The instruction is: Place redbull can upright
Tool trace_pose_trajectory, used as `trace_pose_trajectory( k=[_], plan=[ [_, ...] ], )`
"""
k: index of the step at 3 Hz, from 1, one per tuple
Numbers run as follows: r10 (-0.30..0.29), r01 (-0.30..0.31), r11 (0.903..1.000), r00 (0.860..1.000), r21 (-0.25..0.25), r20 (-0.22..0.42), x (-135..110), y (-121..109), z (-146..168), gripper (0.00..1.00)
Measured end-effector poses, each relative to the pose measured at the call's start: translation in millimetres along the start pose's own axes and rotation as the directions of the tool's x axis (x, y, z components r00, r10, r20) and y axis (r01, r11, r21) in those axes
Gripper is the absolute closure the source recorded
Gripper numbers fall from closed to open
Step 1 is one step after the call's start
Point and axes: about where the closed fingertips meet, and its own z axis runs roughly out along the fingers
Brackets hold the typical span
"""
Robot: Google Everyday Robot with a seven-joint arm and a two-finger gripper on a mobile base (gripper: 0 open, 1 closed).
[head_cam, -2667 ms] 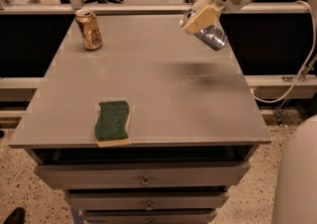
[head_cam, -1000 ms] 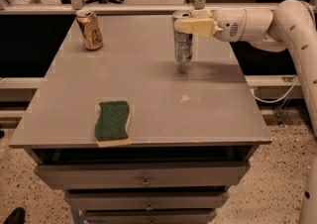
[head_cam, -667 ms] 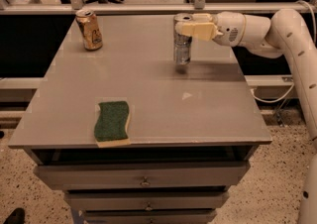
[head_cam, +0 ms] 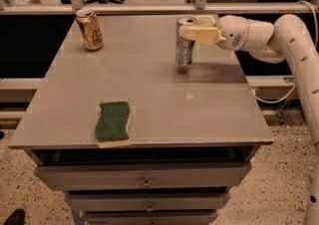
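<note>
The redbull can [head_cam: 184,51] is slim and silver with blue patches. It stands upright on the grey table [head_cam: 149,94], right of centre towards the back. My gripper [head_cam: 189,26] reaches in from the right at the height of the can's top. Its cream fingers [head_cam: 200,34] sit on either side of the can's upper part, opening. The can's base rests on the table top, or very nearly so.
A wider gold-brown can [head_cam: 90,30] stands upright at the back left corner. A green sponge [head_cam: 113,122] lies near the front edge, left of centre. My white arm [head_cam: 294,35] curves in from the right past the table's edge. A rail runs behind the table.
The can went from tilted in the air at the back right to upright over the table. In the last second the gripper and can shifted only slightly.
</note>
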Motion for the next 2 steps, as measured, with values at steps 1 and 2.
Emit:
trace_pose_trajectory(
  k=[1, 2],
  plan=[
    [-0.001, 0.001, 1.0, 1.0, -0.01, 0.002, 6.8, 3.2, -0.4, 0.35],
    [0.006, -0.006, 0.9998, 1.0, -0.017, -0.004, 14.7, 5.7, -1.6, 0.04]
  ],
)
